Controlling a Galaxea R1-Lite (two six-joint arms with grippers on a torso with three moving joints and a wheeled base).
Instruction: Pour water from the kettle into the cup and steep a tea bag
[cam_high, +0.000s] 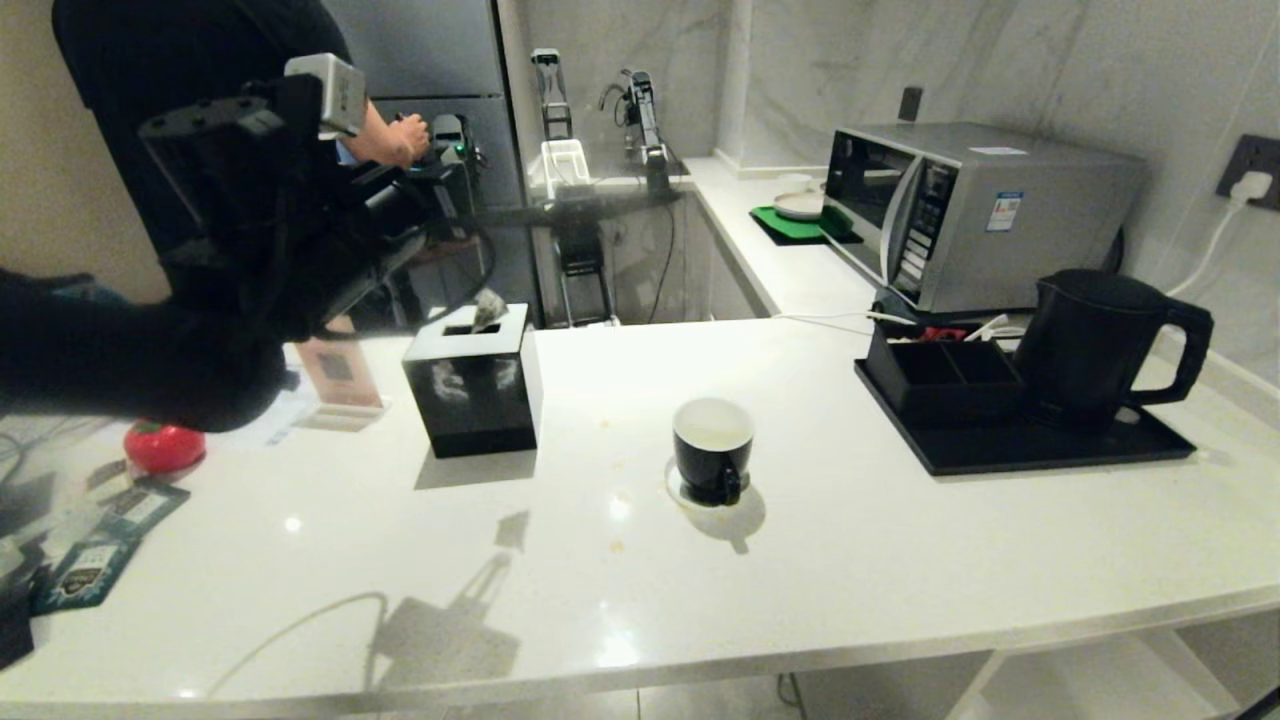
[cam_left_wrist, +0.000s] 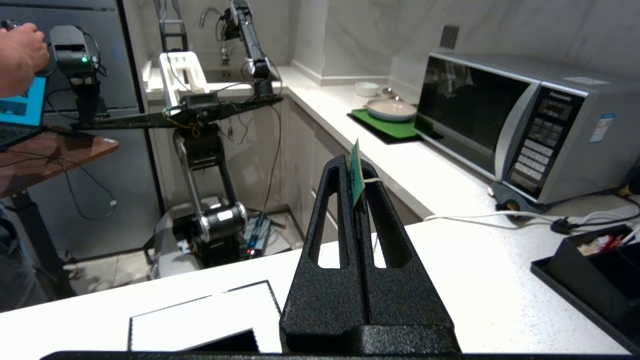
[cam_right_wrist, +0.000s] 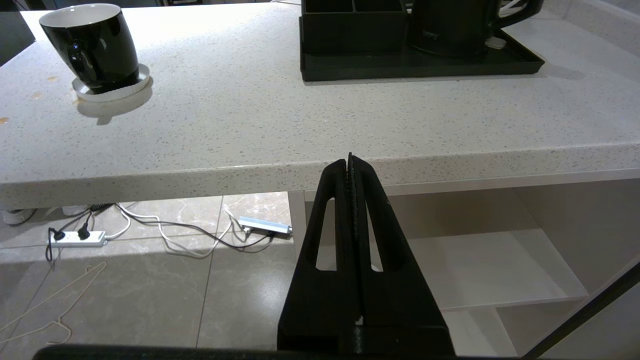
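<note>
Left hand (cam_left_wrist: 356, 172), raised above the bench's (cam_high: 900, 560) far-left part near the tissue box (cam_high: 475, 385), is clenched on a tea bag's teal tag (cam_left_wrist: 355, 176) with its string. From it the cup (cam_high: 712, 448) lies to the right and nearer. Right hand (cam_right_wrist: 350, 162) hangs clenched, empty, just off and above the bench's near edge.

Dim room; overhead lamps leave small glare spots on the glossy white table (cam_high: 900, 560). The cup (cam_high: 712, 450) casts a soft shadow toward the camera. The left arm (cam_high: 150, 330) is motion-blurred, near-black.
</note>
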